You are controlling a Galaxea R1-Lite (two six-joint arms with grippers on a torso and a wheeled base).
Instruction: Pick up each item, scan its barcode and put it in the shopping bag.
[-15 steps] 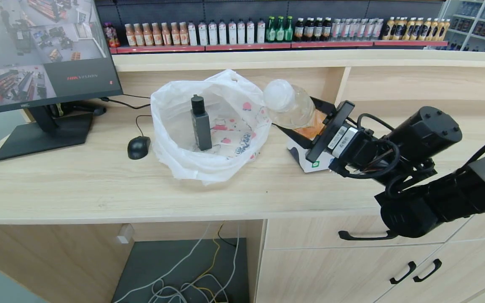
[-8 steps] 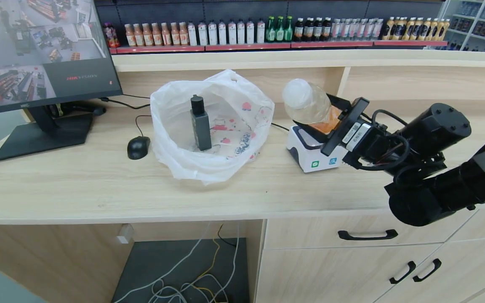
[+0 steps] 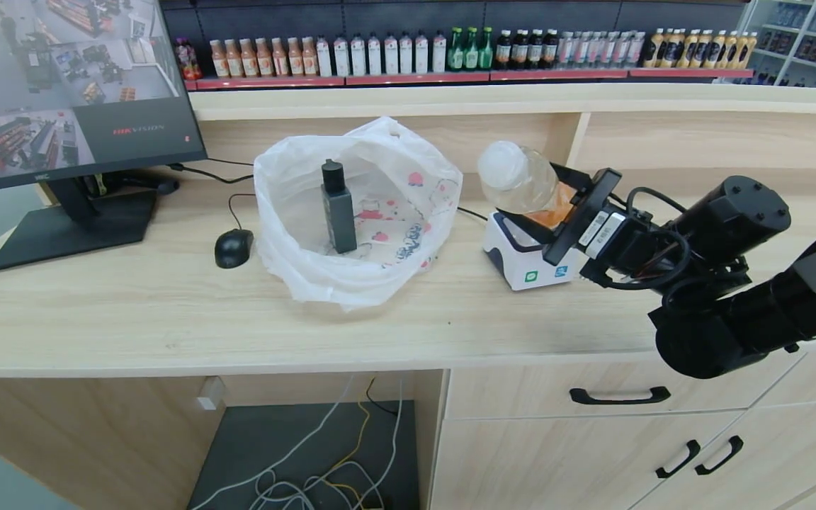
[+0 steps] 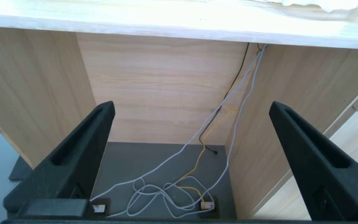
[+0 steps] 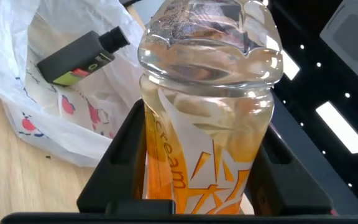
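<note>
My right gripper [image 3: 553, 195] is shut on a clear plastic bottle [image 3: 521, 180] with an orange label, held tilted just above the white barcode scanner [image 3: 525, 255] on the counter. The right wrist view shows the bottle [image 5: 207, 118] clamped between the black fingers [image 5: 120, 158]. The white shopping bag [image 3: 358, 212] stands open left of the scanner with a dark grey bottle [image 3: 338, 209] upright inside; that dark bottle [image 5: 82, 57] and the bag [image 5: 61, 118] lie beyond the held bottle in the right wrist view. My left gripper [image 4: 191, 162] hangs open in front of the counter, facing the cable recess.
A monitor [image 3: 61, 85] on its stand sits at the counter's left, a black mouse [image 3: 233, 248] beside the bag. Behind rises a raised wooden ledge [image 3: 521, 99] with shelves of bottles beyond. Drawers [image 3: 617, 397] sit under the counter; loose cables [image 4: 179, 186] lie in the recess.
My right gripper carried the clear bottle to the right, away from the bag's rim, and lowered it slightly over the scanner. The bag and the dark bottle stayed put.
</note>
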